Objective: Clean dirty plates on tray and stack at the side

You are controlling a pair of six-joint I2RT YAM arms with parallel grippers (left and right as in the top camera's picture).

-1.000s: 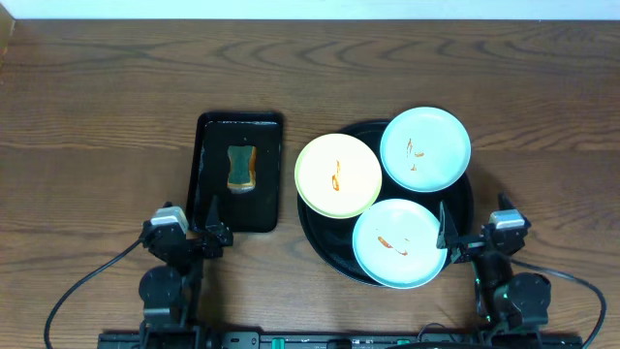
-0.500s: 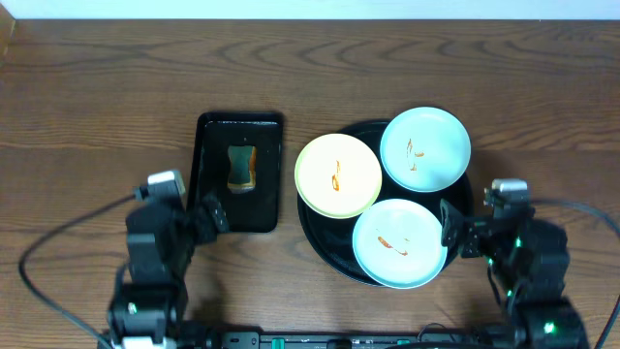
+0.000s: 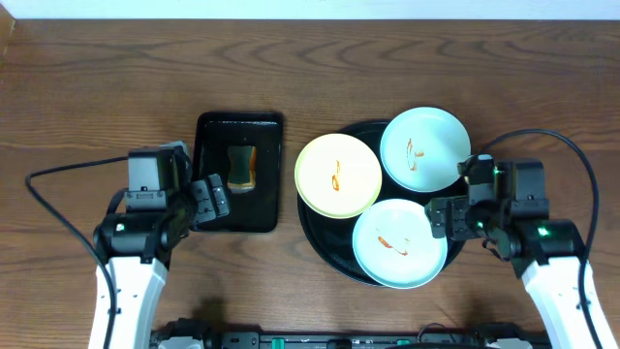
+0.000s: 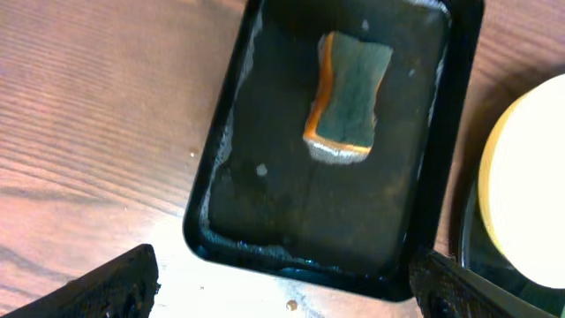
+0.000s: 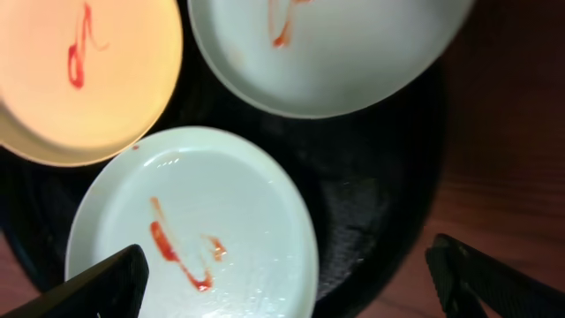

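Three dirty plates rest on the round black tray: a pale yellow plate at its left, a mint-blue plate at the back, and a mint-blue plate at the front. All carry orange-brown squiggles. In the right wrist view the front plate, yellow plate and back plate show. My right gripper is open over the front plate's right edge. My left gripper is open over the front edge of the rectangular tray.
A small rectangular black tray left of the round tray holds a green-and-orange sponge. Wet glare lies along the tray's rim. Bare wooden table spreads to the back and left.
Both grippers have turned almost in place over the table. The left gripper stayed at the rectangular tray's near edge, the right gripper at the front plate's right edge. Plates have not moved.
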